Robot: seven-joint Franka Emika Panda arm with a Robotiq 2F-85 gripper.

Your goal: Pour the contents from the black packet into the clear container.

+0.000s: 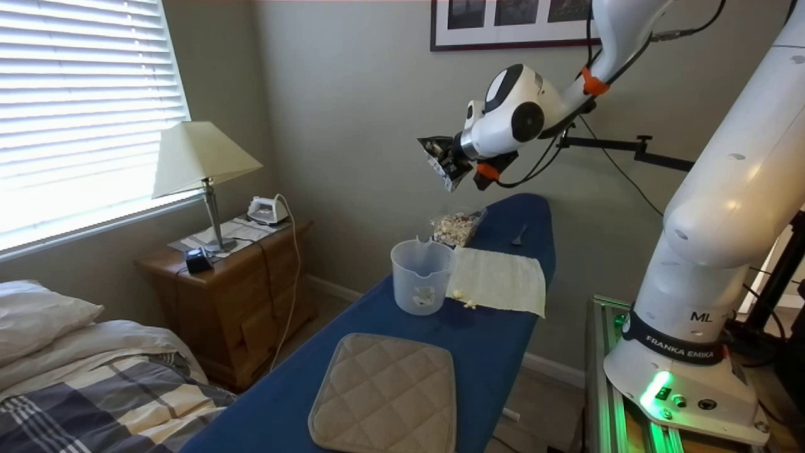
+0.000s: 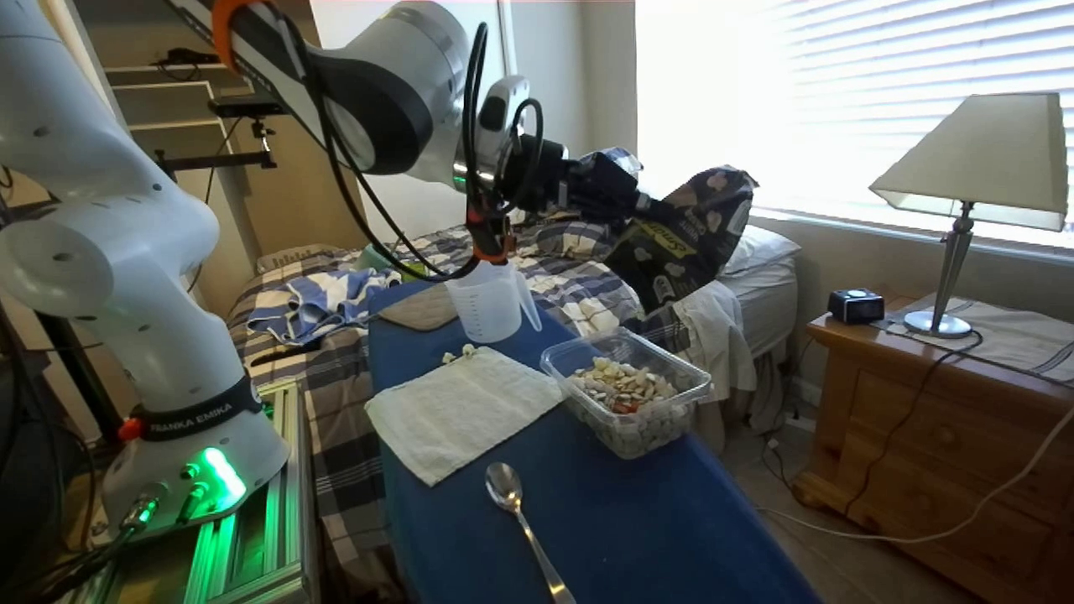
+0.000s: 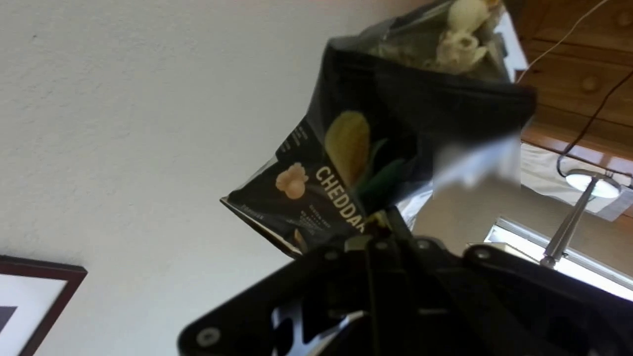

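Note:
The black packet, a crinkled popcorn bag with yellowish print, hangs tilted in the air with my gripper shut on it. In the wrist view, dark fingers pinch the packet beside its CHEDDAR lettering, and pale popcorn shapes show at its top end. Whether the bag's mouth is open I cannot tell. The clear container, a see-through jug with a handle, stands upright on the blue board. Held well above board height, the packet is apart from the container. A pale patch shows low on the container's wall.
A white cloth lies beside the container, with a few popcorn pieces at its edge. Close by are a clear plastic box of pale bits and a spoon. A quilted pad covers part of the blue board.

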